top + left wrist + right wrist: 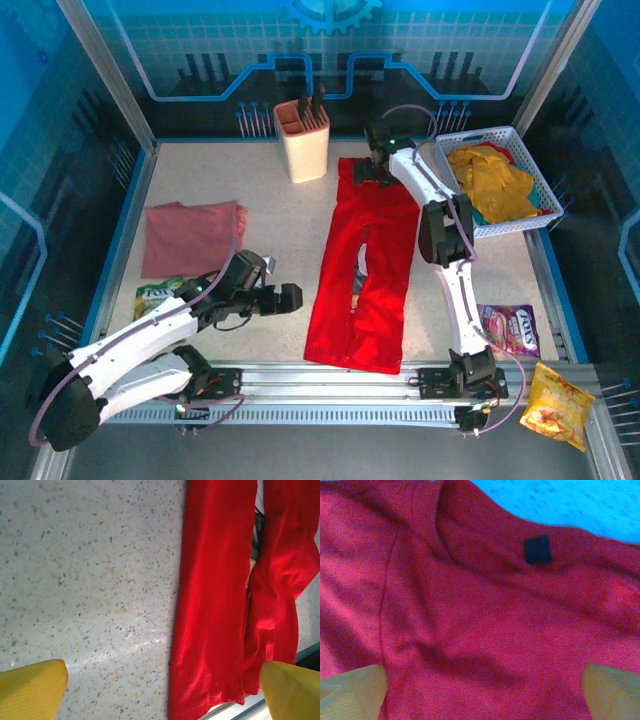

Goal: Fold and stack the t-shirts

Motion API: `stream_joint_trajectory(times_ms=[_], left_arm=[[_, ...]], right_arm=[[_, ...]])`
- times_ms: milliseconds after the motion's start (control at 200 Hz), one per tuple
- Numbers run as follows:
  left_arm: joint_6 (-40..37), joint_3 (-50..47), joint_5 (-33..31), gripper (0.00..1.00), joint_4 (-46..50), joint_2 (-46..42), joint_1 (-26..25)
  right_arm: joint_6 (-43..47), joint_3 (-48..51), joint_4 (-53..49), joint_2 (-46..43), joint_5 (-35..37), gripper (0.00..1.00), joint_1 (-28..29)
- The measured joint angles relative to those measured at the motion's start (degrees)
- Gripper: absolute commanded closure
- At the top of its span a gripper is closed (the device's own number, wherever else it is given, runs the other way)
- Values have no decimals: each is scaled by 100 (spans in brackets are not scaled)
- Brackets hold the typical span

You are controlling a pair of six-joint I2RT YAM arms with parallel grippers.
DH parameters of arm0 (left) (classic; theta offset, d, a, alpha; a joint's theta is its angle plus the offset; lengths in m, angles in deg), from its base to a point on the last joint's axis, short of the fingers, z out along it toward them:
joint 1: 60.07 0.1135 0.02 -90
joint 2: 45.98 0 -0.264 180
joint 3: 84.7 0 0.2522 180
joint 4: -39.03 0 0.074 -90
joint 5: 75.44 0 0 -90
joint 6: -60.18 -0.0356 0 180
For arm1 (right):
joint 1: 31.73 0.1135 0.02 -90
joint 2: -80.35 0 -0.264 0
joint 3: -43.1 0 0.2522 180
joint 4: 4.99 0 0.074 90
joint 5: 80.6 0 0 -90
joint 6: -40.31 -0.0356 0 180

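Right up against the left wrist lens, two yellow fingertips (31,689) sit in the bottom corners, spread wide with nothing between them, so the left hand (290,297) is open and holds nothing. Under it is speckled desk (280,220), with the red t-shirt (385,250) running down the right half of that view. From above, the left hand is low at the near left, just beside the shirt's long left edge and pointing at it, with a sliver of desk between them. The red shirt lies in the middle of the desk as a long narrow strip, both sides folded in, and a bit of dark-and-white graphic (360,272) peeks through the gap between the flaps. At its far end is the right hand (372,168), over the collar. Its own camera shows red cloth, a small dark tag (538,549) at the neckline and a yellow fingertip in each lower corner, well apart, so it is open too and pinching no cloth. On the left the pink t-shirt (190,238) lies folded flat, with a green snack packet (157,295) at its near edge. At far right, yellow t-shirts (490,180) are heaped in a white basket (500,228). A cream holder (303,150) stands at the back with dark pieces in it. A purple packet (510,328) lies near the right arm, and a yellow packet (557,405) sits at the near right corner.
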Motion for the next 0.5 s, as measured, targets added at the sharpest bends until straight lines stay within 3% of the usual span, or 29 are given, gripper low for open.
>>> stream_joint_trajectory(times_ms=[275, 500], left_arm=[[-442, 232, -118, 1, -549, 317, 2], [-601, 953, 17, 1, -931, 1547, 2]], right_arm=[[-461, 3425, 422, -3058, -90, 0, 227], [-970, 5209, 509, -3595, -129, 0, 1054]])
